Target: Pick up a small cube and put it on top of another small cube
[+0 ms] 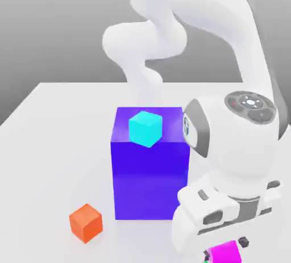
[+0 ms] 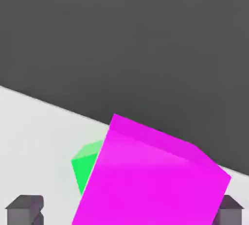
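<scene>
Two fingers of the gripper stand wide apart, with the magenta cube between them. One finger has a visible gap to the cube; at the other, the cube's edge overlaps the tip in the hand view, so I cannot tell whether they touch. The green cube lies farther out from the hand, partly behind the magenta one; whether it bears it is hidden.

The magenta cube looks rigid and plain-sided, probably light, hardly fragile, and likely to keep its shape under a squeeze. Its smooth faces might slip if pinched at a corner or along an edge. The best hold would be flat across two opposite sides, around mid-height, with the gripper centred and turned square to them, so closing doesn't twist or nudge it.
</scene>
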Motion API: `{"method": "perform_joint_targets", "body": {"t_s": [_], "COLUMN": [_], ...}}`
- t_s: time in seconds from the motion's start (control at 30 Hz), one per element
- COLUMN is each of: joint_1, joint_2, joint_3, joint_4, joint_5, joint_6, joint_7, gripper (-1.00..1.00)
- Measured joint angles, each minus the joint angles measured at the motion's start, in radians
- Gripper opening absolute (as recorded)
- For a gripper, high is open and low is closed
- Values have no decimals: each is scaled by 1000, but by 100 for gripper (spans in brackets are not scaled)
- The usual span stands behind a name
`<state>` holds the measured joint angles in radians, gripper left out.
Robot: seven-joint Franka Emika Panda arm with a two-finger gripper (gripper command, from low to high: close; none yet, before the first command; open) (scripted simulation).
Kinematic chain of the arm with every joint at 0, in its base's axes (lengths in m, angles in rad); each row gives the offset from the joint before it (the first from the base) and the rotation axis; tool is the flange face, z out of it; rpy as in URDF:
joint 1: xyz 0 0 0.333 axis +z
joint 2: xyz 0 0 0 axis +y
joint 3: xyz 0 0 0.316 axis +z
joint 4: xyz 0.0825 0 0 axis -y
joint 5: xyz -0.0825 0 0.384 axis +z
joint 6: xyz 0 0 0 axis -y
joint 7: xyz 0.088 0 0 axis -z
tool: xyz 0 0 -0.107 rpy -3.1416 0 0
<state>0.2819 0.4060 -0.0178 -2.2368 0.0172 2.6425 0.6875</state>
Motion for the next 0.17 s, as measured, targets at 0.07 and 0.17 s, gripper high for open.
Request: {"method": "perform_joint_targets", "body": {"t_s": [0.07,0.17], "joint_1": [0,2], "joint_2": [1,-85], "joint_3": [-1,-3], "joint_4": [0,-6], "joint_5": [-1,-5], "joint_6": [2,-80], "joint_7": [2,5], "gripper": [100,100]}}
